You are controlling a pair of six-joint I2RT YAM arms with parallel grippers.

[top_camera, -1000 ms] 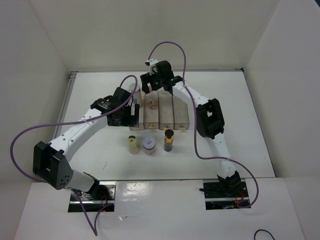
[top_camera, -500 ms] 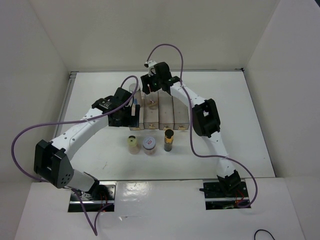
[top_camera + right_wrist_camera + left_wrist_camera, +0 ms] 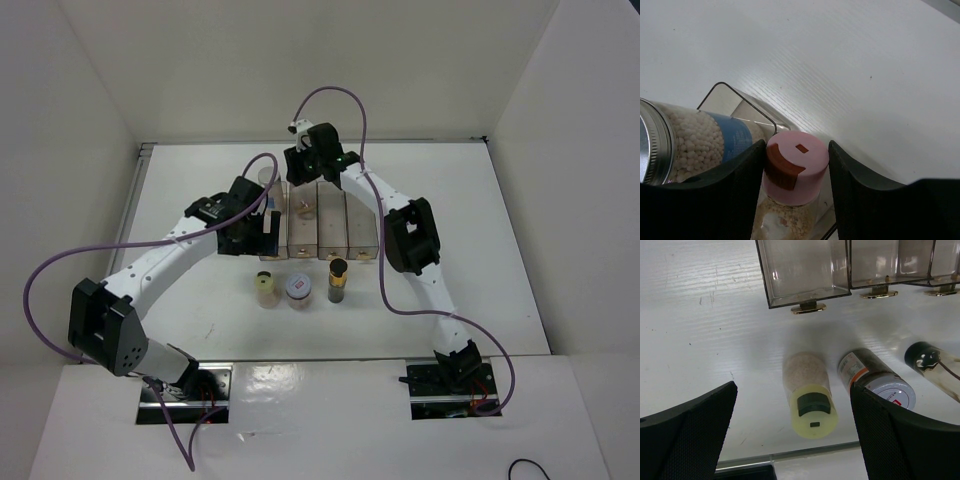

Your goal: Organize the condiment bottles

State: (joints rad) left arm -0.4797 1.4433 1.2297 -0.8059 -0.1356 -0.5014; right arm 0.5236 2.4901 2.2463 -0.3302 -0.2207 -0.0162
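The right pincer (image 3: 797,146) has drawn its jaws in over the last second. Its two fingers (image 3: 730,195) now sit against either side of the cap of the pink bottle (image 3: 790,200), so it reads as gripping that bottle. In the top view the right arm has hardly shifted otherwise and hangs over the far end of the rack (image 3: 362,235).

The pink bottle stands upright in what looks like the second slot from the left. The tall bottle (image 3: 690,145) is just left of it, apparently in the leftmost slot.

The left pincer (image 3: 263,224) has not changed. Its jaws are spread wide and hold nothing, over the rack's near left corner.

Three bottles stand out on the bench (image 3: 470,260) just near of the rack: the yellow bottle (image 3: 810,400), the red jar (image 3: 880,382) and the dark bottle (image 3: 935,362).

The fresh grip suggests the pink bottle is about to be lifted or reseated. With three bottles outside the rack, the sorting looks roughly half done.
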